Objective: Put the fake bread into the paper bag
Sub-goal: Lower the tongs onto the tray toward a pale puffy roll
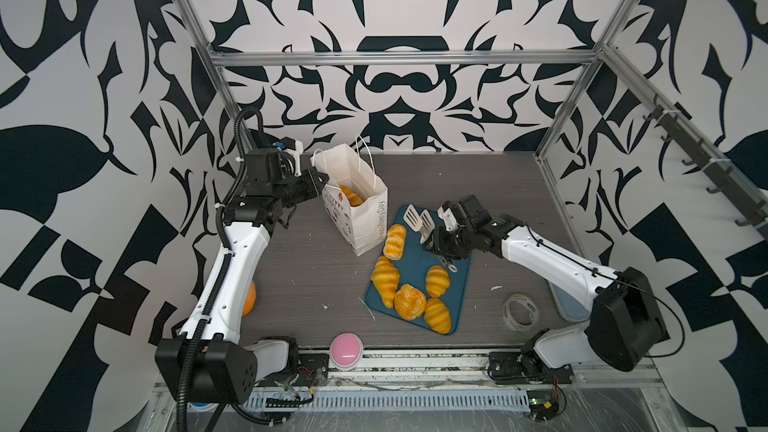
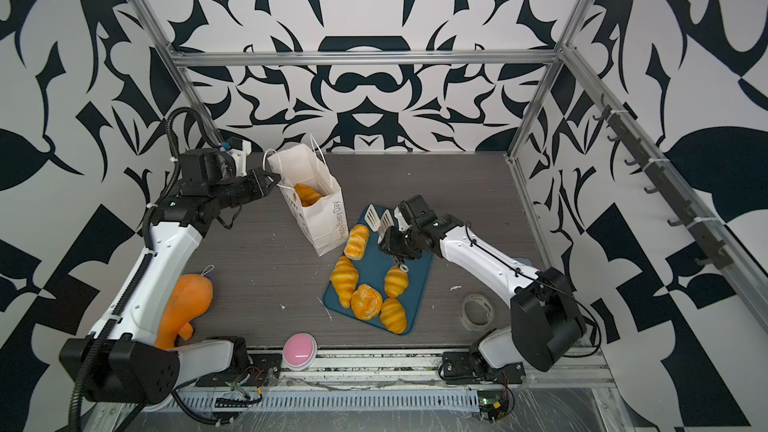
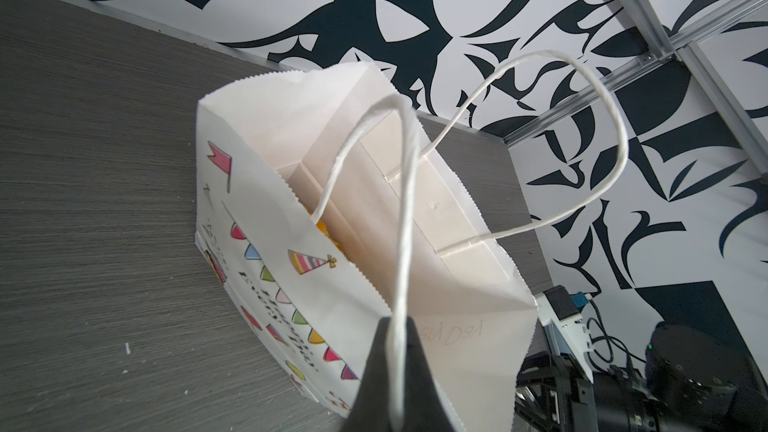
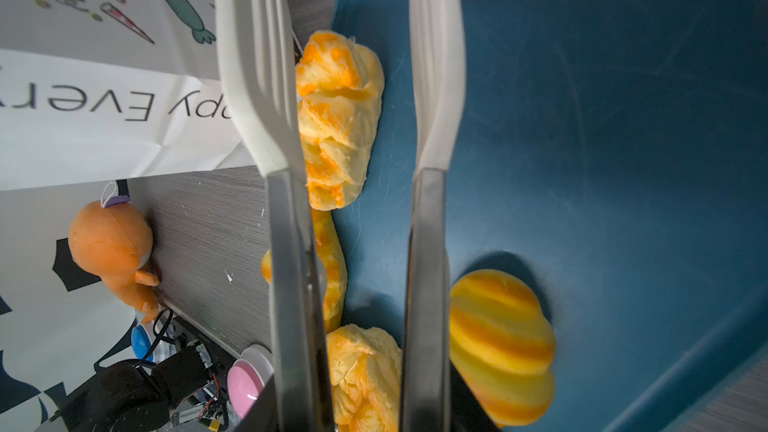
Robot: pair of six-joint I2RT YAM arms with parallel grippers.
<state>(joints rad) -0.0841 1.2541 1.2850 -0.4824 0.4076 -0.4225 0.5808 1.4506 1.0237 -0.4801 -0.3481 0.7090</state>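
Grey tabletop bears the paper bag amid patterned walls.

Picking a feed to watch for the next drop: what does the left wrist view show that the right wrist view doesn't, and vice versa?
Left wrist only: the left gripper shut on a cord handle of the paper bag, the bag's open mouth, and a sliver of fake bread inside.
Right wrist only: the tongs with tips apart, the blue tray, the braided loaf, a croissant, an orange plush toy and a pink button.
Both: the paper bag's outside and the grey table.
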